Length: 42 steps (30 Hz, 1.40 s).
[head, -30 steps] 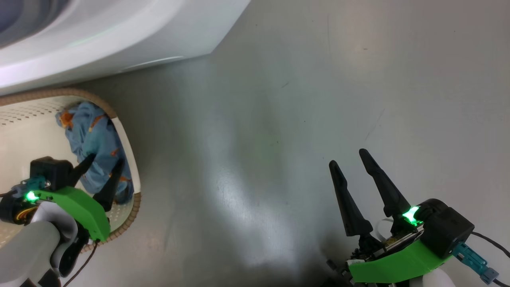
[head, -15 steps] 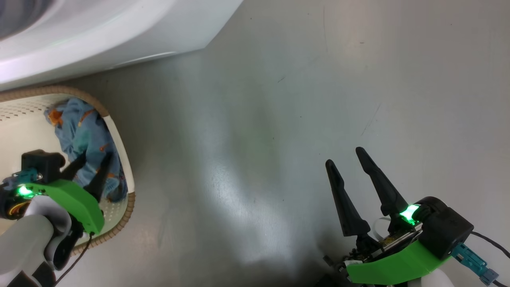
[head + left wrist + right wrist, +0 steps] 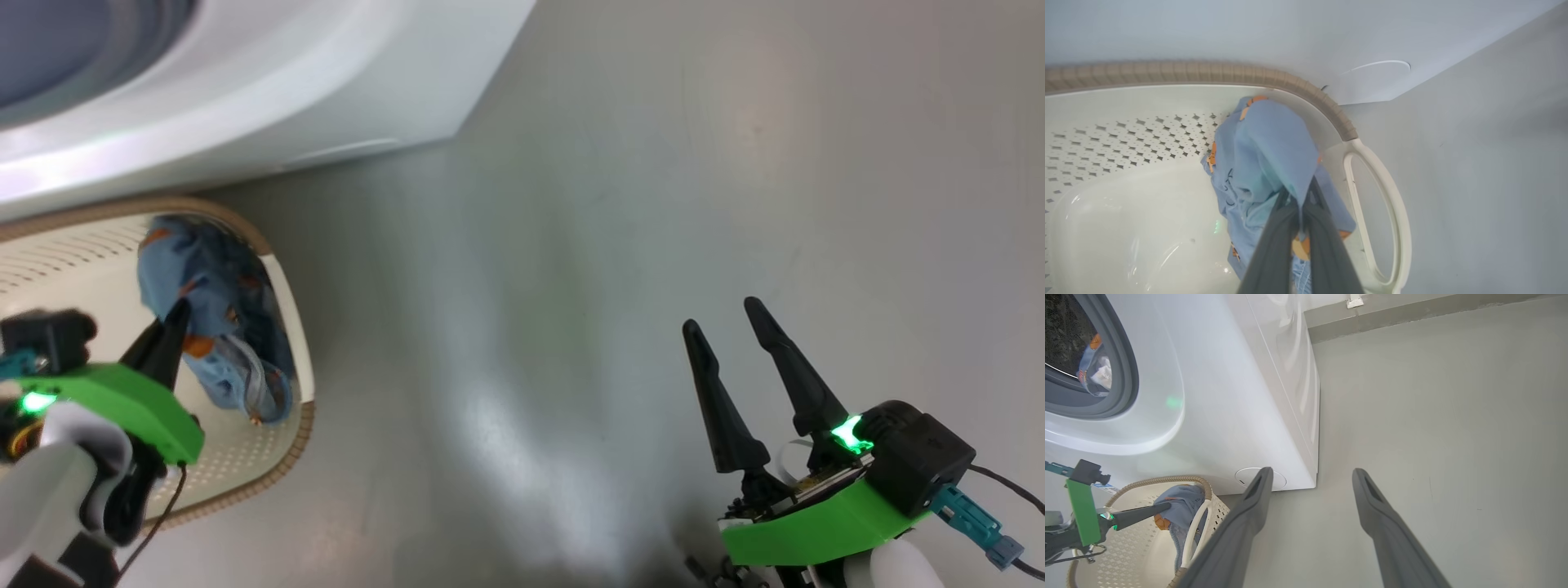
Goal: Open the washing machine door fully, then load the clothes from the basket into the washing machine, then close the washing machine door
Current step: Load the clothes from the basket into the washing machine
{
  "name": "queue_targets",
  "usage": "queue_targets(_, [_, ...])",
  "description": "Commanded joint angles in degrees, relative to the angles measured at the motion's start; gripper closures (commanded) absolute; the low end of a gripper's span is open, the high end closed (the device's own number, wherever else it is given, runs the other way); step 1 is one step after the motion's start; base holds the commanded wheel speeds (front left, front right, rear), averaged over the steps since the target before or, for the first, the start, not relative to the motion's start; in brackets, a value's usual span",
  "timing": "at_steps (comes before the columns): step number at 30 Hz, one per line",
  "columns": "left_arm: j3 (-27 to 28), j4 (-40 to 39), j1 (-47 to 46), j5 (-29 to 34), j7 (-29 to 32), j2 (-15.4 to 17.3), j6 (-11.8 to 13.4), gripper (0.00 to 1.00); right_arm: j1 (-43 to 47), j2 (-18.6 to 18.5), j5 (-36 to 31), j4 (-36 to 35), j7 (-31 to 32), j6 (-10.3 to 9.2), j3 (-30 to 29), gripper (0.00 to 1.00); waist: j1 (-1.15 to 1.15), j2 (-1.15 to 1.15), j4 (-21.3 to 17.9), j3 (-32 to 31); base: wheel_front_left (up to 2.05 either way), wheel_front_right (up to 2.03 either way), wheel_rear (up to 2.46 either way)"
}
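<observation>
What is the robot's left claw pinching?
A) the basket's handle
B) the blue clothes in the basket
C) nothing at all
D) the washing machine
B: the left gripper has its two dark fingers squeezed together on the clothes, which bunch up inside the basket.
</observation>
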Motion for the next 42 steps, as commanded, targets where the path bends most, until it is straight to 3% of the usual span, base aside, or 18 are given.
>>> queue_targets(1, [2.9, -0.3, 2.3, -0.5, -0.4, 1.8, 0.1, 1.00, 0.8, -0.2, -0.7, -0.6, -0.7, 0.35, 0.8, 0.00, 0.00, 0.00, 2.2, -3.3, 0.00, 0.00, 0.00])
queue_targets(13, [17.7, -3.1, 13.3, 4.0, -0.4, -2.1, 0.1, 1.00, 3.5, -0.2, -2.1, 4.6, -0.7, 0.35, -2.3, 0.00, 0.00, 0.00, 7.3, -16.7, 0.00, 0.00, 0.00])
queue_targets(20, [22.8, -6.4, 19.1, 8.4, -0.4, -3.9, 0.1, 1.00, 6.7, -0.2, -2.3, 6.8, -0.7, 0.35, -3.4, 0.00, 0.00, 0.00, 8.1, -23.6, 0.00, 0.00, 0.00])
queue_targets(42, [41.5, -29.7, 33.6, 20.3, -0.4, -7.6, 0.1, 1.00, 14.3, -0.4, -3.0, 7.2, -0.7, 0.35, -8.0, 0.00, 0.00, 0.00, 8.9, -33.7, 0.00, 0.00, 0.00])
